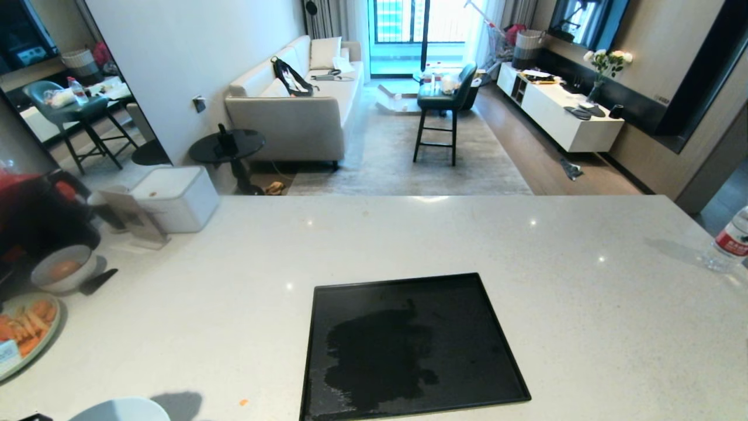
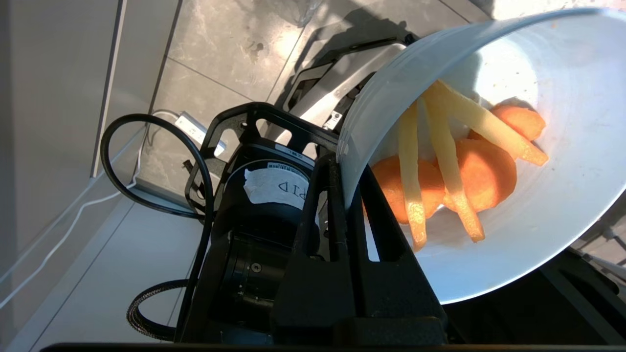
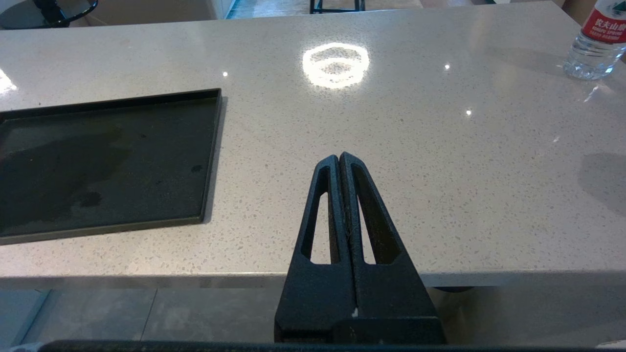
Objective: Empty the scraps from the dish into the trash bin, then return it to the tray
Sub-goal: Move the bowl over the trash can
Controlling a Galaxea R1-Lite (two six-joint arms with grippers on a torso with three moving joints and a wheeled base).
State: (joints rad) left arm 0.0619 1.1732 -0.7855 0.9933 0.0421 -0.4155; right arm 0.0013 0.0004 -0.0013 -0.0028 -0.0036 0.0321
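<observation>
The left gripper [image 2: 345,195], clamped on the tilted white dish's [image 2: 562,195] rim, should tip further once above the bin, so carrot scraps [image 2: 459,171] slide out.

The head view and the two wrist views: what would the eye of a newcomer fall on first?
In the left wrist view, the left hand is shut on the rim of the tilted white dish, with orange carrot slices and pale sticks, the scraps, inside. In the head view, the black tray lies bare and wet on the pale counter. The right hand hangs shut at the counter's near edge.
</observation>
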